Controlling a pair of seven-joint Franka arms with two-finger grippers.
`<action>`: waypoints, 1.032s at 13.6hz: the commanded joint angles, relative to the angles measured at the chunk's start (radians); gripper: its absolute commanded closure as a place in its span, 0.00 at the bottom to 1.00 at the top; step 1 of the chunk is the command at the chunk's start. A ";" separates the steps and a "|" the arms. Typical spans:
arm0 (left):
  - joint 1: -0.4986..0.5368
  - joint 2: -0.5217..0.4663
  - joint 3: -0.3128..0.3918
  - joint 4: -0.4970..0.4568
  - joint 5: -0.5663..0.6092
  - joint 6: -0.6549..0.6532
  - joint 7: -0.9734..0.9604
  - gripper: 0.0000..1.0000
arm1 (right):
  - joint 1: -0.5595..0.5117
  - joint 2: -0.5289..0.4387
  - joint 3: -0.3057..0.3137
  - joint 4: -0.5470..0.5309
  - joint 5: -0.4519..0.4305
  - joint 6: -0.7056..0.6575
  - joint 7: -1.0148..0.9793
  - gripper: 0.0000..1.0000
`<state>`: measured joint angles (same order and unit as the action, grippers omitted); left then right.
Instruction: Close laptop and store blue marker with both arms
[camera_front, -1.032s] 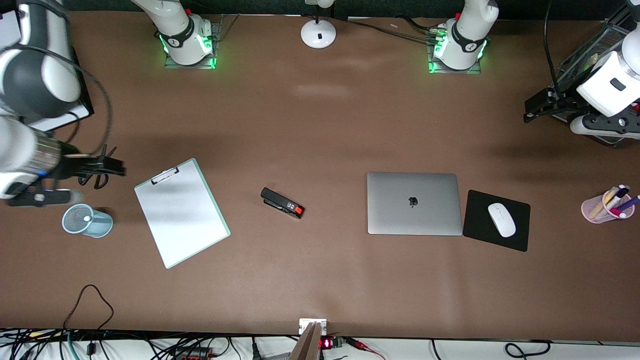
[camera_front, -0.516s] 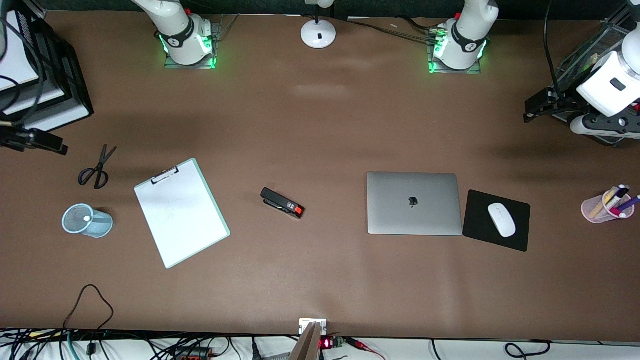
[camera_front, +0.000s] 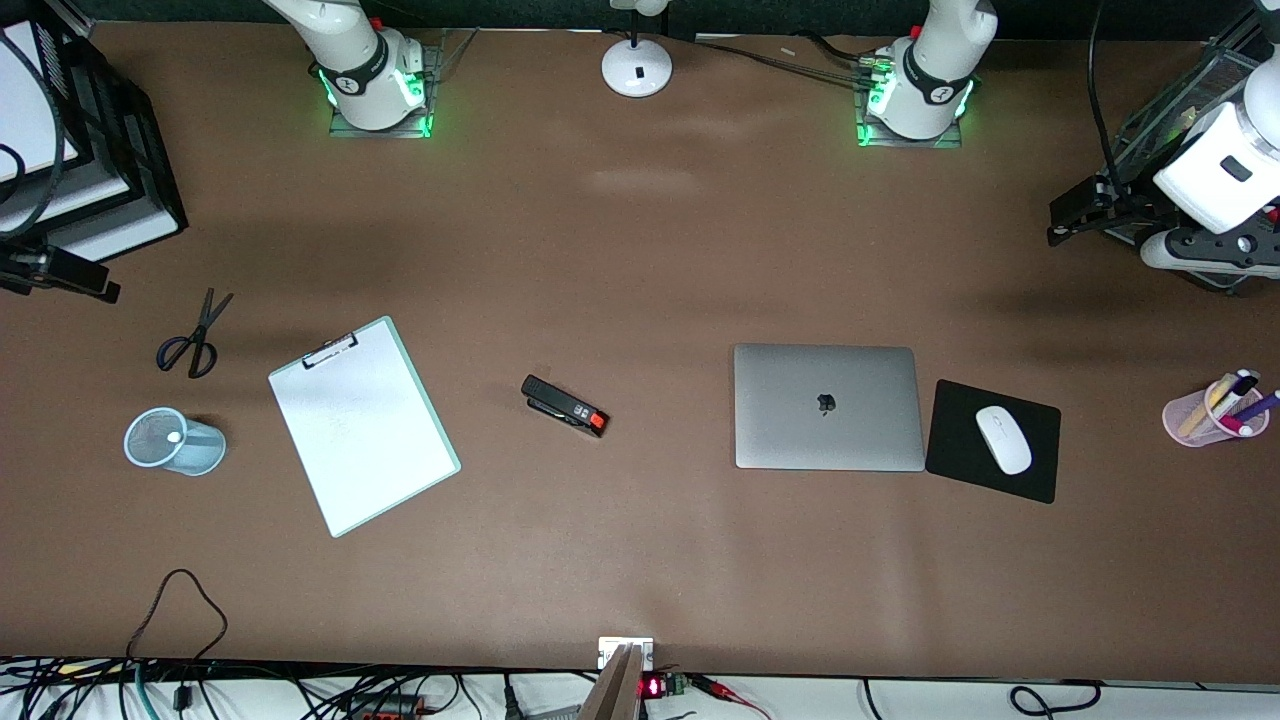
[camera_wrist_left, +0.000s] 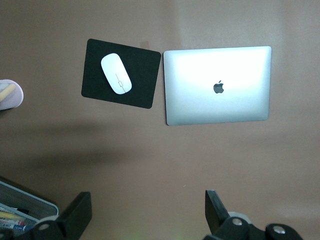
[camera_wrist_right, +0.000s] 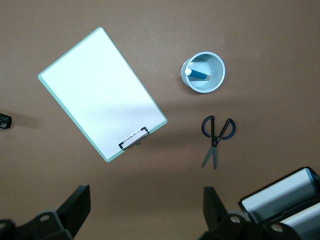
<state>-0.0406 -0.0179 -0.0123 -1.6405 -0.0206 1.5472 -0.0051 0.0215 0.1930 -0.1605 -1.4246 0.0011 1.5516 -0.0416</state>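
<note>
The laptop (camera_front: 828, 407) lies shut on the table, lid up with its apple logo showing; it also shows in the left wrist view (camera_wrist_left: 217, 86). The blue marker (camera_wrist_right: 197, 74) stands inside a pale blue mesh cup (camera_wrist_right: 212, 82) at the right arm's end of the table; in the front view only its whitish end (camera_front: 174, 436) shows in the cup (camera_front: 200, 450). My right gripper (camera_front: 95, 280) is open and empty, up at the table's edge above the scissors, its fingers (camera_wrist_right: 75, 207) wide apart. My left gripper (camera_front: 1065, 220) is open and empty, raised at the left arm's end, its fingers (camera_wrist_left: 80, 212) wide apart.
A white clipboard (camera_front: 362, 425) lies beside the cup, scissors (camera_front: 192, 335) farther from the camera than the cup. A black stapler (camera_front: 565, 405) lies mid-table. A white mouse (camera_front: 1003, 438) sits on a black pad (camera_front: 1040, 480) beside the laptop. A pink pen cup (camera_front: 1200, 415), a black paper tray (camera_front: 130, 170), a lamp base (camera_front: 637, 68).
My right arm has pulled back from over the scissors and cup toward the table's edge, uncovering the scissors. The left arm has not moved.
</note>
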 joint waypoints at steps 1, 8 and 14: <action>-0.007 0.015 0.006 0.034 0.022 -0.019 0.022 0.00 | -0.043 0.002 0.050 0.012 -0.010 -0.004 0.014 0.00; -0.007 0.015 0.006 0.034 0.022 -0.021 0.023 0.00 | -0.067 -0.111 0.082 -0.147 0.003 0.085 0.016 0.00; -0.007 0.015 0.006 0.034 0.022 -0.021 0.023 0.00 | -0.066 -0.145 0.082 -0.152 -0.003 0.008 -0.003 0.00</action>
<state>-0.0406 -0.0179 -0.0123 -1.6403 -0.0206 1.5472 -0.0050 -0.0300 0.0767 -0.0993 -1.5470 0.0024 1.5641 -0.0415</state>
